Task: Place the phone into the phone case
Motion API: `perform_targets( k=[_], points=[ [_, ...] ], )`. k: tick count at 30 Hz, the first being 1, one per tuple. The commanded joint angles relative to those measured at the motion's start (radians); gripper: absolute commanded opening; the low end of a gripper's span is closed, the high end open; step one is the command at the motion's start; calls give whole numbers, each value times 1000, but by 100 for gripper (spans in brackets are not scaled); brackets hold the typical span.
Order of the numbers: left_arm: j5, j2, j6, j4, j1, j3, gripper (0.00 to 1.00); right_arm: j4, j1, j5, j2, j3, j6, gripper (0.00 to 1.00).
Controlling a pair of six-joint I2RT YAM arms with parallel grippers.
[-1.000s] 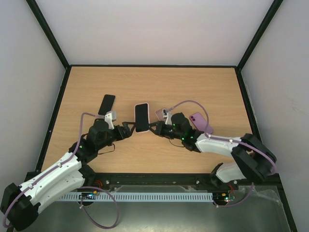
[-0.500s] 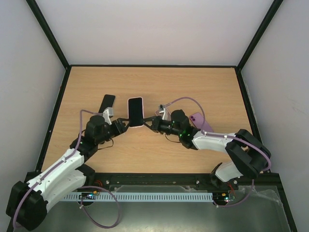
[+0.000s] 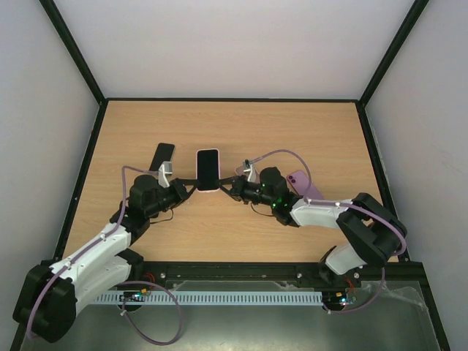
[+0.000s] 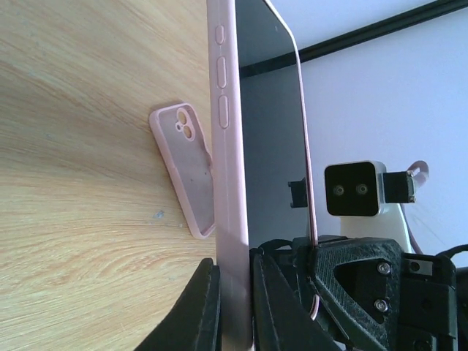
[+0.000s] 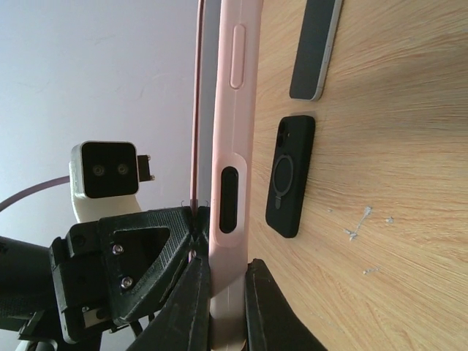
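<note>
Since a second ago the left hand has closed and the phone has shifted toward 10 o'clock. Both hands now pinch it, screen up, over mid-tabletop: the left at its 7 o'clock corner, the right hand at 4 o'clock. The case lies at its 3 o'clock. I judge that opposed pulls could twist the phone loose and drop it.

Bright, even, diffuse light from above; only faint soft shadows under the arms on the table, no glare. Top view sharp. In both wrist views the close-up phone edge is slightly soft, and the wall is washed pale.
</note>
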Motion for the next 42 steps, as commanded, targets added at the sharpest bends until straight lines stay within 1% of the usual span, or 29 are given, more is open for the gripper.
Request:
perform_targets(
  k=[1,3,4,9,13,15,18,24,28,34,38,42],
  points=[
    [13,34,6,-55,0,1,12,152,9,-6,6,36,-28,2],
    [-8,33,20,-88,4,9,20,122,10,12,17,52,-52,2],
    [-26,31,34,-116,5,17,26,99,7,25,24,62,-62,2],
    [-145,-12,96,-286,9,66,66,61,-28,43,103,120,-93,2],
    [-224,-49,136,-395,10,99,90,35,-74,30,196,188,-117,2],
    [-257,-54,154,-453,12,122,99,12,-101,26,237,221,-130,2],
    [-294,-60,171,-515,13,146,100,-46,-134,8,300,277,-150,2],
    [-342,-67,176,-556,16,156,100,-205,-163,22,371,364,-231,2],
    [-387,-54,163,-582,19,162,100,-224,-176,6,403,378,-218,3],
    [-426,-28,143,-617,29,175,100,-325,-180,-3,463,428,-249,6],
    [-437,-19,127,-628,33,174,100,-363,-186,7,470,435,-258,13],
    [-434,-11,130,-628,35,176,100,-410,-192,18,448,428,-266,24]
  ],
)
